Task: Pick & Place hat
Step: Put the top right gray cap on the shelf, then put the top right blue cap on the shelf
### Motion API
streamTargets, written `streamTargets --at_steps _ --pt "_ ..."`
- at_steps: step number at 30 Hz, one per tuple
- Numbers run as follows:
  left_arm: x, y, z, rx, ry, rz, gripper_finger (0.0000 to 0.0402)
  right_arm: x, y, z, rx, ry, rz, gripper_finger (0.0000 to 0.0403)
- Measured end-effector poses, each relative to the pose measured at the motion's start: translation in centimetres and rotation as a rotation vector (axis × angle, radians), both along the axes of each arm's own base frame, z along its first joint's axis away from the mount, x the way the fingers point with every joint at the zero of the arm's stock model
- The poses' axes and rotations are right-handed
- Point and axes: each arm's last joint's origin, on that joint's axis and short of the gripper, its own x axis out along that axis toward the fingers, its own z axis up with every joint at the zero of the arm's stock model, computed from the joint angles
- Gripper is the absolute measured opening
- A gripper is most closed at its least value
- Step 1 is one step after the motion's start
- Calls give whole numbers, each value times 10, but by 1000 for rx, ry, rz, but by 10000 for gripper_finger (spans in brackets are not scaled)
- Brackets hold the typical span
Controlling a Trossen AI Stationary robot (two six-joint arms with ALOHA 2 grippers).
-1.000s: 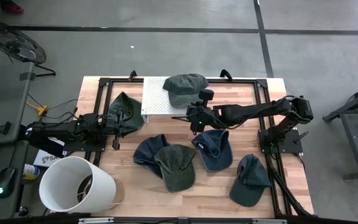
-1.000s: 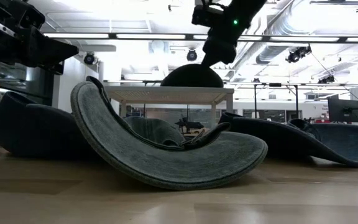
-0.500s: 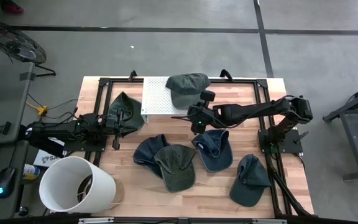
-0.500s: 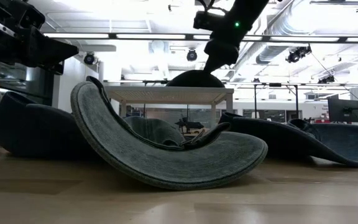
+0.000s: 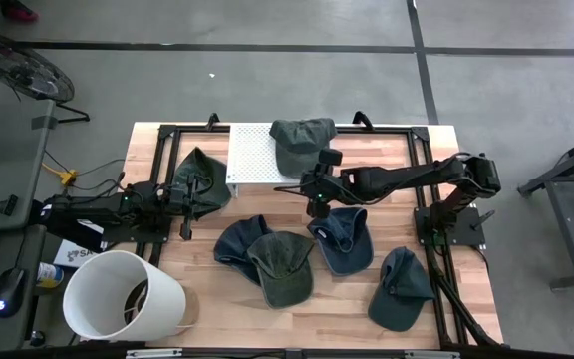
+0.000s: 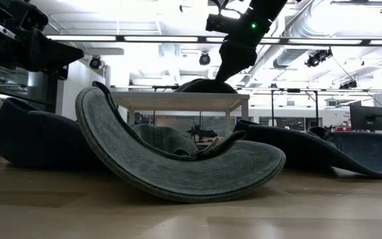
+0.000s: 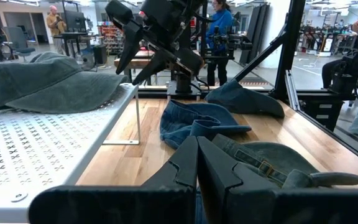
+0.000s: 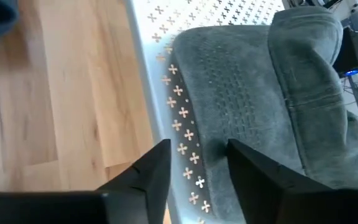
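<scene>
A grey-green hat lies on the white perforated shelf at the far side of the wooden worktop, its brim pointing to the shelf's front edge. The right hand sits just off that brim, over the bare wood beside the shelf; its fingers are spread apart with nothing between them, the hat let go and resting on the shelf by itself. In the right wrist view the brim's stitched top fills the gap ahead of the fingers.

The left hand waits at the left side of the worktop, fingers pressed together and empty, next to a dark green hat that lies there.

Nearer the front edge lie more hats: a dark blue one partly under an olive one, a blue denim one just below the right arm, and a dark teal one toward the right corner. A white bucket stands off the front left corner.
</scene>
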Motion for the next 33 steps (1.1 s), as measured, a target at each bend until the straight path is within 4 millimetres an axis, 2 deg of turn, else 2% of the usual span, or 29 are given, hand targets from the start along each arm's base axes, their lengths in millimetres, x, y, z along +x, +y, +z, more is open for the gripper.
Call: streamTargets --at_steps 7,14,18,24,29,33 --pt "0 0 0 0 0 0 5 -3 1 6 40 -36 -2 192" --pt "0 0 0 0 0 0 5 -13 3 14 50 -26 -20 197" --pt "0 0 0 0 0 0 5 -27 9 21 78 2 -44 197" --pt "0 0 0 0 0 0 5 -56 18 28 183 36 -200 197" --pt "0 0 0 0 0 0 5 -77 23 25 391 105 -388 197" --pt "0 0 0 0 0 0 5 -86 29 23 551 148 -510 197"
